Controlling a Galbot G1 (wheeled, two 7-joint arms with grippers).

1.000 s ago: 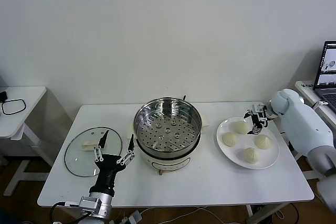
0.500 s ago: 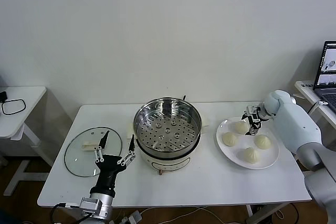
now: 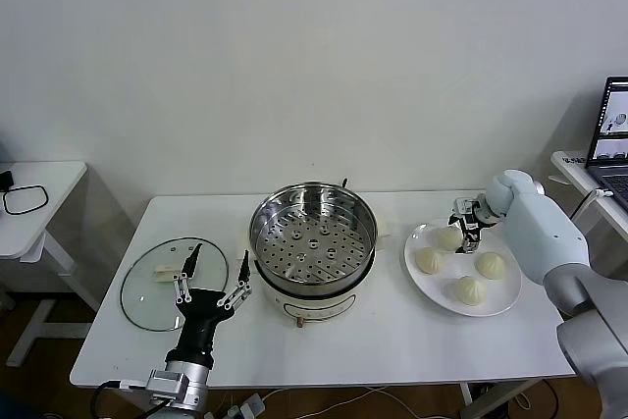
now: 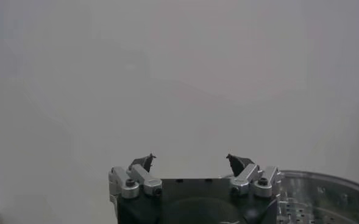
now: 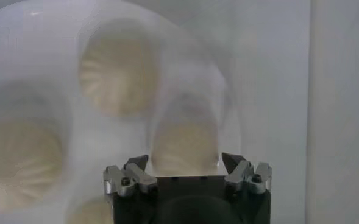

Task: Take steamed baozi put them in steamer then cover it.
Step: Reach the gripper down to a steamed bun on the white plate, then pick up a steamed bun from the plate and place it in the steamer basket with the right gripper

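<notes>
So the right hand (image 3: 468, 228) is over at the right side of the frame, hanging at the far edge of the white plate (image 3: 422, 280), right over the rearmost baozi (image 3: 449, 237). From its own wrist camera you can see the fingers (image 5: 134, 164) parted with that bun (image 5: 185, 141) sitting between the tips, but I can't say for sure they're actually pressing on it. Looks like a bun-width gap, not gripping anything that I can confirm. All four steamed baozi are on the plate: the one under the hand, one left of centre (image 3: 428, 260), one to the right (image 3: 490, 265) and one nearest the front edge (image 3: 470, 289).

The left hand (image 3: 211, 280) is down in the lower left of the frame, pointing up off the front of the desk (image 3: 392, 340), fingers splayed wide and holding nothing. It sits between the cover and the steamer, touching neither as far as I can see.

The steamer (image 3: 313, 242) is dead centre on the desk, shiny steel pot on a cream base, perforated tray showing inside with no buns in it. The cover (image 3: 157, 291) lies flat on the desk at the left, glass with its white handle facing up, well apart from the pot.

Off to the sides there's a small white side table (image 3: 34, 193) with a black cable on it at far left, and a laptop (image 3: 613, 130) at the right edge.
</notes>
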